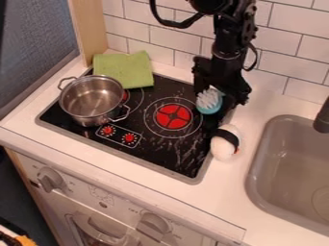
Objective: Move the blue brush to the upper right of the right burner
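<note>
I see the blue brush (209,102), bristles up, to the upper right of the right burner (173,116), the hand (220,97) over it, presumably for placing it there, though I can't tell its opening or grip.

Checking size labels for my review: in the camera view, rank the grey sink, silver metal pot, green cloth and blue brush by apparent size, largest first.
1. Grey sink, though cut off by the edge
2. Silver metal pot
3. Green cloth
4. Blue brush
</note>
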`<state>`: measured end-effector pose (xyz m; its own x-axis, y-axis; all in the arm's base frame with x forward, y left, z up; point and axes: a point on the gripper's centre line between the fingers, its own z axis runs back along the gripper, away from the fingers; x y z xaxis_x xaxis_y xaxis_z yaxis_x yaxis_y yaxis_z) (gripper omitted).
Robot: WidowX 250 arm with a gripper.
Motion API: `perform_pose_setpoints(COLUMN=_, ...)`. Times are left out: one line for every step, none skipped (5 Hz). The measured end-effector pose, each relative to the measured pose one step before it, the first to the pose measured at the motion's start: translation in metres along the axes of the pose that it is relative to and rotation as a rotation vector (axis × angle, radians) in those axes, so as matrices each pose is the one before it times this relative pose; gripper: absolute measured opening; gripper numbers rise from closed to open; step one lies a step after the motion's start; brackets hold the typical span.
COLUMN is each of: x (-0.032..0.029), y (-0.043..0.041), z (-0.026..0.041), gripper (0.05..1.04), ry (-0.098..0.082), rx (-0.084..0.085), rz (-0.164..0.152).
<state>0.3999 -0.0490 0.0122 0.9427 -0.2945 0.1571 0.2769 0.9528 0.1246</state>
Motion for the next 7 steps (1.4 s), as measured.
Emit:
perform_pose_setpoints(x=-0.00653, y=-0.00099, z=0.00166, gripper=0.997, ry=0.0075, rx=-0.0025, rz=0.0213)
perform_pose_setpoints(x=-0.00751, y=-0.00124, z=0.00414, gripper=0.998, ry=0.0044, rx=-0.0054, rz=0.0002)
perform_pose_setpoints(x=0.00239, y=-0.00364, z=0.02028, gripper=0.999, ry=-0.0609, rx=-0.0301, rz=0.0063)
perform_pose_setpoints(x=0.00626, y=0.00069, z=0.03353, gripper=0.999, ry=-0.0769, rx=-0.0044, rz=0.0111)
perform_pose_setpoints(x=-0.00811, y=-0.00241, z=0.03464, gripper=0.999, ry=-0.0746, rx=-0.0159, rz=0.0261)
perform_pose_setpoints(x=-0.01615, y=-0.00022, z=0.01545, gripper=0.999, ry=-0.1201, rx=-0.1092, rz=0.031)
perform_pose_setpoints(x=0.00283, y=0.00004, z=0.00249, gripper=0.999, ry=-0.0221, rx=-0.0027, rz=-0.0011)
